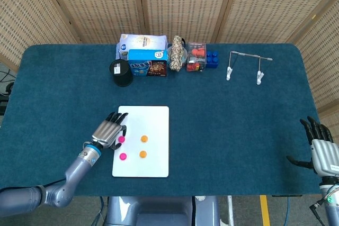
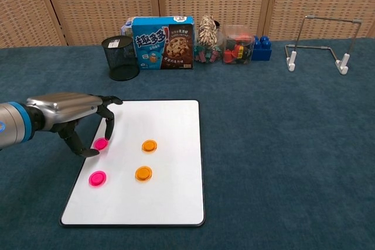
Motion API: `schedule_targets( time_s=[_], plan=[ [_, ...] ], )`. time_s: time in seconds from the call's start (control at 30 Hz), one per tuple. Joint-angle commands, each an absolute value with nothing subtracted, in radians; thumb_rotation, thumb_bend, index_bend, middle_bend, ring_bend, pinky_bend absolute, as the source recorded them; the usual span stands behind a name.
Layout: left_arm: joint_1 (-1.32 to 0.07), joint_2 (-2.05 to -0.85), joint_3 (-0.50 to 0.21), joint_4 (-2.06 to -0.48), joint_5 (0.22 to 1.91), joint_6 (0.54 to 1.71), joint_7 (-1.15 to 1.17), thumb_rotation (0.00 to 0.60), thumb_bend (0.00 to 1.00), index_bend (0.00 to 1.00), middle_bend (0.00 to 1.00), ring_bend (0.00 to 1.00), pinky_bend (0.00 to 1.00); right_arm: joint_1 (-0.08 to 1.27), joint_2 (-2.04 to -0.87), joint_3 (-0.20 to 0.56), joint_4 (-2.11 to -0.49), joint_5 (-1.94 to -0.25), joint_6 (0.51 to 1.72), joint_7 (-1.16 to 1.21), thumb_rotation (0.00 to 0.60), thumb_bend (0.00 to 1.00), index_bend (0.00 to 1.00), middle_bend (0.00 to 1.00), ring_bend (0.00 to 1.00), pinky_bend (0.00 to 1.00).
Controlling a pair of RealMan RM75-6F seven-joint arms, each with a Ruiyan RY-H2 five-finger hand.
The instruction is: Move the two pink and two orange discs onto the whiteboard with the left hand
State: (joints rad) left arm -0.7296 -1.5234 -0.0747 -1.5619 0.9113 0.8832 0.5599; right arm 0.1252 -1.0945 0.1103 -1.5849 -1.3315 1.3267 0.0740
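The whiteboard [image 1: 156,117] [image 2: 170,121] lies flat at the front middle of the blue table. Two orange discs [image 1: 144,138] [image 1: 142,154] [image 2: 149,145] [image 2: 143,173] and one pink disc [image 1: 123,156] [image 2: 96,178] rest on it. My left hand [image 1: 108,131] [image 2: 79,116] reaches over the board's left edge and pinches the second pink disc [image 1: 121,138] [image 2: 101,143] between thumb and a fingertip, low over the board. I cannot tell if that disc touches the surface. My right hand [image 1: 321,149] stays at the table's front right edge, fingers spread and holding nothing; the chest view does not show it.
Along the back stand a black mesh cup [image 1: 121,72] [image 2: 120,57], a blue cookie box [image 1: 148,63] [image 2: 162,42], a bag [image 1: 142,42], a rope bundle [image 1: 177,53], a clear box of red blocks [image 1: 196,56], a blue block [image 1: 212,58] and a wire stand [image 1: 246,64] [image 2: 319,42].
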Motion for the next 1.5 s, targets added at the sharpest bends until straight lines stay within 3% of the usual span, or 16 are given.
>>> schedule_targets(
  time_s=[0.03, 0.77, 1.07, 1.3, 1.5],
  plan=[
    [-0.734, -1.530, -0.068, -1.559, 0.900, 0.886, 0.566, 0.600, 0.33, 0.57, 0.00, 0.00, 0.00, 0.125, -1.094, 0.110, -1.584, -1.331, 1.326, 0.074, 0.600, 0.04, 0.00, 0.00, 0.00, 0.00],
    [-0.746, -1.567, -0.054, -1.519, 0.909, 0.905, 0.541, 0.600, 0.32, 0.56, 0.00, 0.00, 0.00, 0.125, -1.093, 0.110, -1.584, -1.332, 1.326, 0.080, 0.600, 0.04, 0.00, 0.00, 0.00, 0.00],
    [-0.751, -1.555, -0.046, -1.531, 0.896, 0.905, 0.550, 0.600, 0.31, 0.47, 0.00, 0.00, 0.00, 0.124, -1.094, 0.110, -1.584, -1.333, 1.327, 0.080, 0.600, 0.04, 0.00, 0.00, 0.00, 0.00],
    [-0.754, -1.542, -0.045, -1.548, 0.884, 0.911, 0.557, 0.600, 0.30, 0.21, 0.00, 0.00, 0.00, 0.124, -1.094, 0.110, -1.584, -1.333, 1.328, 0.079, 0.600, 0.04, 0.00, 0.00, 0.00, 0.00],
    [-0.745, -1.500, -0.055, -1.606, 0.914, 0.941, 0.531, 0.600, 0.30, 0.17, 0.00, 0.00, 0.00, 0.124, -1.094, 0.110, -1.583, -1.333, 1.327, 0.081, 0.600, 0.04, 0.00, 0.00, 0.00, 0.00]
  ],
)
